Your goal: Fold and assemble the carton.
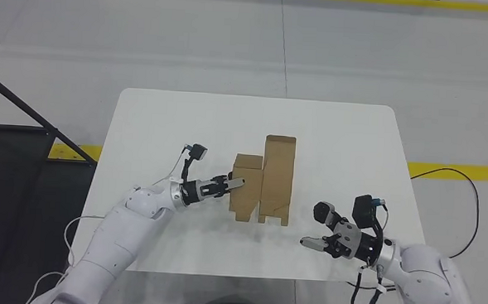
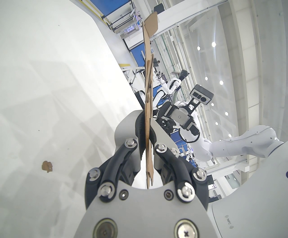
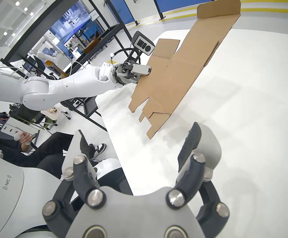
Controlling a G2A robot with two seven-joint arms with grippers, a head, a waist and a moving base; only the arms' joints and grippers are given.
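Progress is slight: the carton (image 3: pixel 177 74) is a flat, unopened blank, its panels lying flat together, with only the far end flap bent at its crease and no flap tucked. The left gripper (image 1: pixel 228 184) is closed tight on one side edge of it, the cardboard pinched between both pads. It holds the carton over the middle of the tabletop (image 1: pixel 187 124), tilted and apparently lifted clear, judging by the shadow beneath. The right gripper (image 3: pixel 139 139) sits near the tabletop's edge on the robot's side, well apart from the carton, its jaws spread wide with nothing between them. Everything of substance is left: opening the blank into a tube, folding the bottom flaps, then closing the top. A small cardboard scrap (image 2: pixel 47 166) lies on the tabletop.
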